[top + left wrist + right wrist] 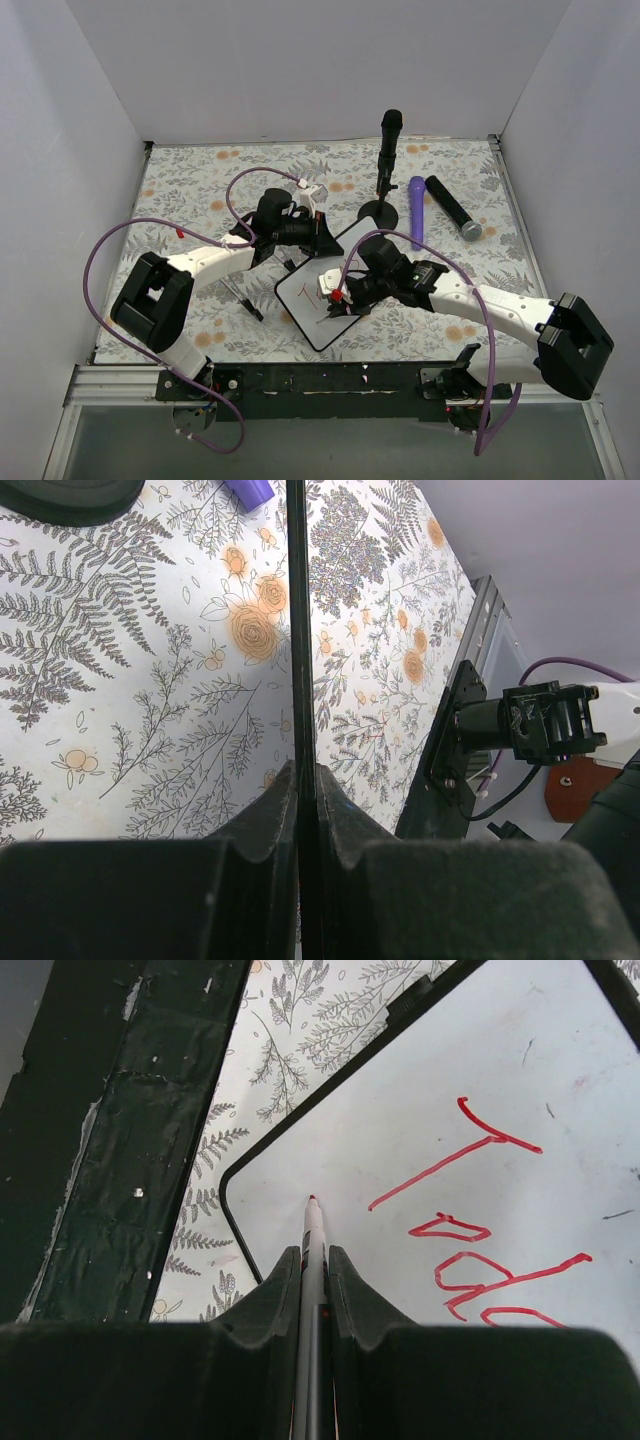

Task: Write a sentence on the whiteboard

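A slim black pen-like item [243,300] is seen lying on the floral cloth [190,190], left of the board. The L gripper [305,775] is seen clamped shut on the thin black frame edge of the whiteboard [310,318], at its far-left side; nothing else is held there.

The whiteboard is found mid-table, turned diamond-wise w/ one rounded corner toward the near edge, between the two arms. The sentence [450,1228] is seen only partly: red cursive strokes, approx. "Toda", set in slanted lines on the white face.

The R gripper [314,1255] is closed narrow on a marker [313,1225], white-bodied w/ a red tip. The tip is placed over the white face near a rounded corner, left of the red letters in the R wrist view; contact w/ the surface can't be told.

Further right and far: a black mic stand [388,150] is seen upright, a purple cylinder [416,212] just beside it, and a black cylinder [450,205] w/ a grey end lying near that.
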Tool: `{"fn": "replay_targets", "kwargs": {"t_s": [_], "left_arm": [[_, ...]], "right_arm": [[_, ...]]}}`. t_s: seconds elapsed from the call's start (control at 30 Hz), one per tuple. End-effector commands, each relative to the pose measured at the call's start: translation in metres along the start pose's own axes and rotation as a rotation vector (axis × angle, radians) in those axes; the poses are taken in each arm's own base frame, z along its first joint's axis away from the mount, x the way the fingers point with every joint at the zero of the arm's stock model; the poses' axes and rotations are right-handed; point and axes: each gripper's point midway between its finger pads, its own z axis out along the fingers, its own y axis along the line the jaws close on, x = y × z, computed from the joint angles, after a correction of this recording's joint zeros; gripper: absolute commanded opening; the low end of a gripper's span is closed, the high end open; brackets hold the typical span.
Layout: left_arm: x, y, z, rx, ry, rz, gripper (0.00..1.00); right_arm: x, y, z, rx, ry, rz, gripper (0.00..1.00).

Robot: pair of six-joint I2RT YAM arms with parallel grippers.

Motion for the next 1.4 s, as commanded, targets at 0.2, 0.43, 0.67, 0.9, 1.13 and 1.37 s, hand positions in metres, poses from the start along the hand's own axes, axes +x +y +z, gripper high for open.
{"fn": "replay_targets", "kwargs": {"t_s": [0.2, 0.43, 0.67, 0.9, 1.13, 1.37], "left_arm": [[-0.017, -0.009, -0.003, 0.042, -0.055, 0.095, 0.0], [-0.019, -0.011, -0.004, 0.045, -0.055, 0.122, 0.0], [-0.019, -0.008, -0.007, 0.042, -0.054, 0.125, 0.0], [-0.015, -0.007, -0.008, 0.049, -0.044, 0.123, 0.0], [-0.014, -0.006, -0.006, 0.061, -0.036, 0.117, 0.0], [-0.013, -0.006, -0.005, 0.063, -0.033, 0.115, 0.0]], "right_arm": [[-0.002, -0.012, 0.002, 0.058, -0.005, -0.014, 0.01], [0.012, -0.003, 0.002, 0.016, 0.044, -0.013, 0.01], [0.021, 0.008, 0.004, -0.048, 0.07, -0.004, 0.01], [0.014, -0.009, -0.002, 0.017, 0.063, 0.011, 0.01], [-0.001, -0.028, -0.014, 0.088, 0.023, 0.014, 0.01], [-0.013, -0.035, -0.016, 0.103, -0.004, 0.015, 0.01]]}}
